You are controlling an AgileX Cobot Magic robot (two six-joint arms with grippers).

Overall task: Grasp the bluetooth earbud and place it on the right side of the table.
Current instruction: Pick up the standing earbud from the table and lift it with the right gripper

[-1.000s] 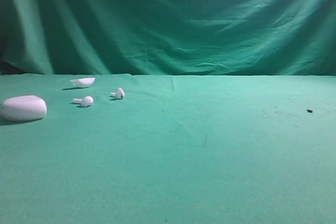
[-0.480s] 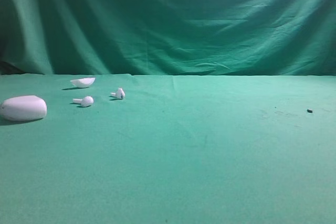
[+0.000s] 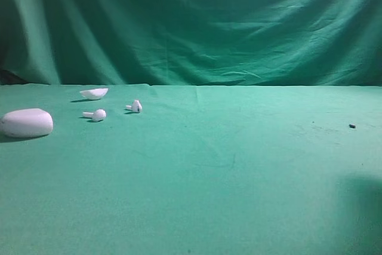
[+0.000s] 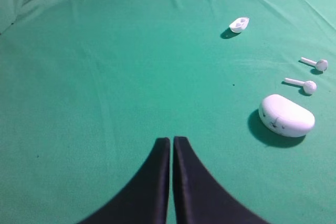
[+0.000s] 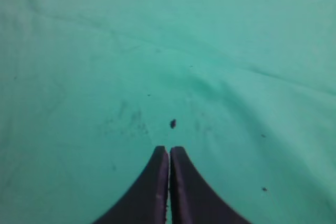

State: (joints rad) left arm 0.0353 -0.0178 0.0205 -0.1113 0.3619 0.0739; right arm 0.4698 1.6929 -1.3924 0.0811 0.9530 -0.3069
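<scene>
The bluetooth earbud (image 3: pixel 136 107), tiny and white with a small dark mark, lies on the left of the green table (image 3: pixel 227 165). A plain white earbud (image 3: pixel 95 114) lies just left of it. In the left wrist view two earbuds (image 4: pixel 316 64) (image 4: pixel 304 84) lie at the far right; the mark does not show there. My left gripper (image 4: pixel 171 139) is shut and empty, well short and left of them. My right gripper (image 5: pixel 169 149) is shut and empty above bare cloth. Neither gripper shows in the exterior view.
A large white oval case (image 3: pixel 27 123) sits at the left edge, also in the left wrist view (image 4: pixel 286 116). A white lid-like shell (image 3: pixel 94 93) lies behind the earbuds. A small dark speck (image 3: pixel 352 126) lies at the right, just ahead of the right gripper (image 5: pixel 172 123).
A dark shadow has spread over the table's lower right corner, and a dark bit has entered the top right corner. The earbuds and case have not moved.
</scene>
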